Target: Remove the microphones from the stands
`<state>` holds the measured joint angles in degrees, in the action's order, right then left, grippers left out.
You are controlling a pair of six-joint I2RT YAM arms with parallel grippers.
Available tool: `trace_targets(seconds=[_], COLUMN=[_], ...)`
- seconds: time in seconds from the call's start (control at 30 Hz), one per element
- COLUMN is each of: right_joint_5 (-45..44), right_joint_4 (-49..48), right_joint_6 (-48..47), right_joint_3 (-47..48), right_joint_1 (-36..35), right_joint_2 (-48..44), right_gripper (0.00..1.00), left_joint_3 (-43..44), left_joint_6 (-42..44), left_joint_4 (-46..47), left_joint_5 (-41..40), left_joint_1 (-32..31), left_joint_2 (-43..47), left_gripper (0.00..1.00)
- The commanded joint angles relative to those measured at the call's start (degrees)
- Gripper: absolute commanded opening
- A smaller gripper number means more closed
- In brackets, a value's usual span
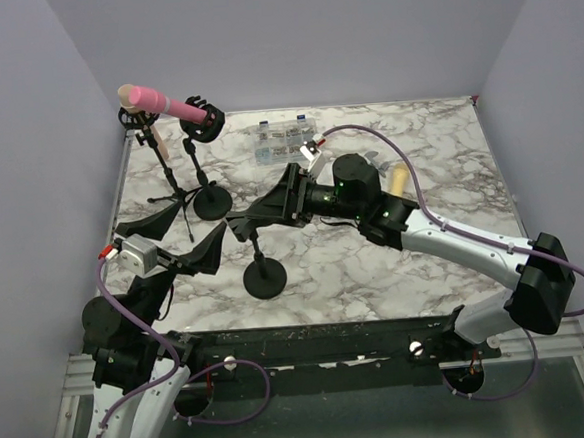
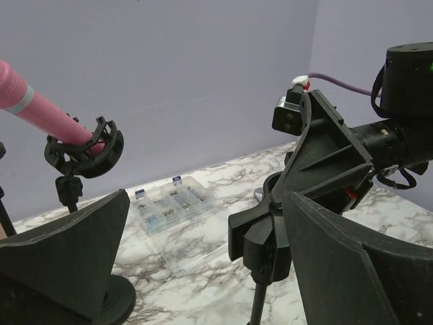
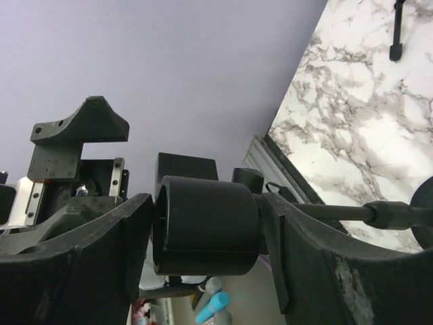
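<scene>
**Microphone Position Relative to the 2 Grippers**

The fingers of the right gripper are being pressed against both sides of a black clip holder on top of the middle stand. How firm the pinch is cannot be judged. No microphone is being carried by that stand. The left gripper is being held fully spread, with nothing between its fingers, near the left edge of the table.

The pink microphone is being held in a shock mount on the round-based stand at the far-left corner. It is lying beyond both grippers and to the left of the right one, well apart from each. Its long axis is running almost left to right, with the head raised toward the left and the tail passing through the mount. The left arm is judged to be the nearer of the 2.

In the right wrist view, the microphone is not being shown at all. In the left wrist view, its head is being cut off at the picture's edge. How the barrel is being clamped inside the mount cannot be made out.
</scene>
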<state>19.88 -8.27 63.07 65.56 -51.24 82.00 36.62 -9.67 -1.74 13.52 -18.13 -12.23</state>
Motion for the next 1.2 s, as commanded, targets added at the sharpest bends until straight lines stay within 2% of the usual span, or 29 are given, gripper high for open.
trace_targets(seconds=[0.0, 0.07, 0.13, 0.3, 0.53, 0.67, 0.77, 1.17], right_joint_5=[-2.1, -2.1, -2.3, -2.7, -4.1, -2.1, 1.2, 2.1], right_joint_4=[0.0, 0.2, 0.3, 1.2, 0.2, -5.5, -11.9, -14.5], right_joint_6=[-1.1, -1.2, -1.2, -1.6, -2.5, -1.5, 0.4, 0.0], right_joint_3=[0.2, -1.1, -2.9, -7.0, -14.1, -18.4, -20.5, -20.5], right_joint_1=[-0.6, -0.8, -0.8, -1.2, -1.5, -1.5, -1.5, -1.5], right_joint_2=[0.9, 0.8, 0.9, 1.5, 2.7, 7.3, 11.5, 13.8], right_gripper=[0.69, 0.67, 0.59, 0.50, 0.49, 0.48, 0.43, 0.42], left_joint_3=[-0.4, -0.3, -0.3, -0.2, -0.2, -0.2, -0.3, -0.3], left_joint_6=[-0.3, -0.4, -0.5, -0.6, -0.6, -0.7, -0.7, -0.9], left_joint_4=[1.3, 1.3, 1.3, 1.2, 1.2, 1.2, 1.2, 1.3], left_joint_5=[-0.1, 0.0, 0.0, 0.3, 0.1, 0.4, 0.4, 0.7], left_joint_1=[-0.3, -0.2, -0.2, -0.3, -0.3, -0.2, -0.3, -0.2], left_joint_2=[0.6, 0.4, 0.3, 0.1, 0.0, -0.5, -0.7, -1.3], left_gripper=[0.99, 0.99, 0.99, 0.99, 0.99, 0.99, 0.99, 0.99])
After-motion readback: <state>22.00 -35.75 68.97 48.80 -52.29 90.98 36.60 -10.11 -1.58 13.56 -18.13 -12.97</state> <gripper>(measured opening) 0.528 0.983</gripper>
